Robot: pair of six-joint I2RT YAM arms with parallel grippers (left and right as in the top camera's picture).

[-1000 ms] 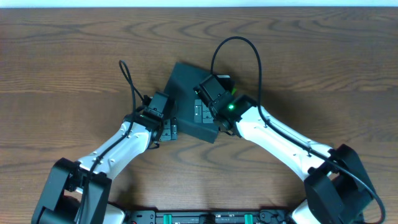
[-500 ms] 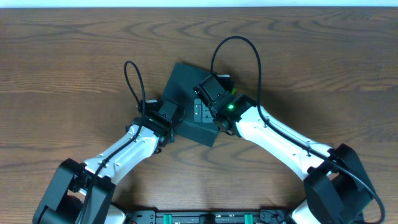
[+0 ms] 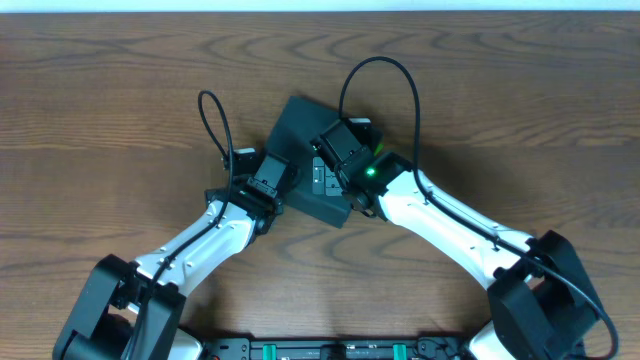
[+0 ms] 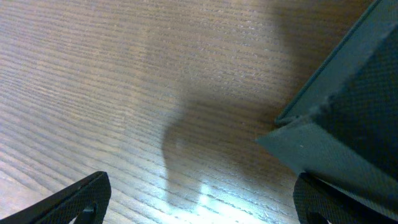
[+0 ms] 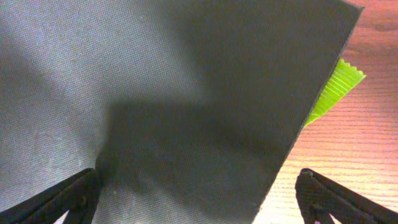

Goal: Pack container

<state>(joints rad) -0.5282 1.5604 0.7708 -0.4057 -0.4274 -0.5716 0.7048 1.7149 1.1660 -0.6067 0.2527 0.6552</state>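
Left claw (image 4: 199, 208) first: fingers spread wide, one tip in each bottom corner of its wrist view, nothing between them but bare table (image 4: 124, 74). A corner of the container (image 4: 348, 124) juts in from the right of that frame. Over to the right claw (image 5: 202, 205): fingers also well apart, hanging over the container's dark matte top, which fills nearly the whole wrist frame. This view shows a lime-green crinkled edge (image 5: 334, 92) peeking past the container's right side; whether it sits inside or underneath cannot be told. From overhead, the container sits turned like a diamond at the frame's centre, both arms meeting at it, the interior hidden.
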